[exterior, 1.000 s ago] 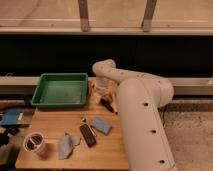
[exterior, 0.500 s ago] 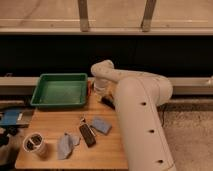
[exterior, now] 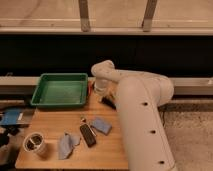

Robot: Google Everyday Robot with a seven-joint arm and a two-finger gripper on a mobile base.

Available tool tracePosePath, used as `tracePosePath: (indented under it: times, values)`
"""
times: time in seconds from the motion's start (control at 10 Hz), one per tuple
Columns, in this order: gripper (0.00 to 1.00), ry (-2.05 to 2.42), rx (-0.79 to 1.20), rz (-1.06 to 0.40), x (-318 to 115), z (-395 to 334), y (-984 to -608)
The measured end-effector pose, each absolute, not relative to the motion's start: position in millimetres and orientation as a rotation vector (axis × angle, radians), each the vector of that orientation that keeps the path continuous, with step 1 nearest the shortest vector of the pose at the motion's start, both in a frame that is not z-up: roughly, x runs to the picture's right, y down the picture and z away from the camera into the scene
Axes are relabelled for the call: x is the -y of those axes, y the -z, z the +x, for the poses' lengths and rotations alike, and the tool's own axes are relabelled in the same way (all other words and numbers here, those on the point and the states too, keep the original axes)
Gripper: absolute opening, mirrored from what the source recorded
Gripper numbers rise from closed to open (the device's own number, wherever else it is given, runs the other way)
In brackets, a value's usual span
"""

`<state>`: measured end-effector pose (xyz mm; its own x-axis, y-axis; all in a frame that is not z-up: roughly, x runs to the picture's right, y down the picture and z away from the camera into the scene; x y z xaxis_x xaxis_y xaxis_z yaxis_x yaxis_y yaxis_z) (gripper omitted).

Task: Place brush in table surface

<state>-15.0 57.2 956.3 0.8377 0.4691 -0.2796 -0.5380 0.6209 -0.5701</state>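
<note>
The light wooden table surface (exterior: 55, 125) fills the lower left. My gripper (exterior: 101, 92) hangs at the end of the white arm (exterior: 142, 115), over the table's far right part, just right of the green tray. A slim dark shape (exterior: 108, 103) that looks like the brush shows just below the gripper, at or close to the tabletop and partly hidden by the arm. I cannot tell whether the gripper holds it.
A green plastic tray (exterior: 60, 90) stands at the table's back left. A flat black remote-like device (exterior: 88, 135), a blue pad (exterior: 102, 125), a blue-grey cloth (exterior: 67, 145) and a round cup (exterior: 35, 144) lie toward the front. A blue object (exterior: 12, 118) sits off the table's left edge.
The wrist has shifted slightly near the tray's right side. The things on the table have not moved.
</note>
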Motion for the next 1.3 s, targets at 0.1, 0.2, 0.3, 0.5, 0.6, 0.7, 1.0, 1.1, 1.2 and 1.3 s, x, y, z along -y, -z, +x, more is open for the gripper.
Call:
tracePosePath:
  times: [0.1, 0.2, 0.3, 0.5, 0.6, 0.7, 1.0, 1.1, 1.2, 1.3]
  values:
    - [0.00, -0.587, -0.093, -0.660, -48, -16, -949]
    - [0.00, -0.601, -0.084, -0.630, -35, -11, -936]
    - [0.00, -0.617, -0.074, -0.601, -22, -5, -924]
    - [0.00, -0.654, -0.040, -0.539, 5, 5, -900]
    - [0.00, -0.675, -0.025, -0.504, 19, 13, -890]
    - [0.00, -0.696, -0.009, -0.470, 32, 21, -880]
    - [0.00, -0.749, 0.044, -0.402, 61, 40, -856]
    - [0.00, -0.762, 0.069, -0.389, 66, 44, -849]
    - [0.00, -0.766, 0.089, -0.387, 65, 44, -845]
    - [0.00, -0.768, 0.109, -0.383, 65, 41, -841]
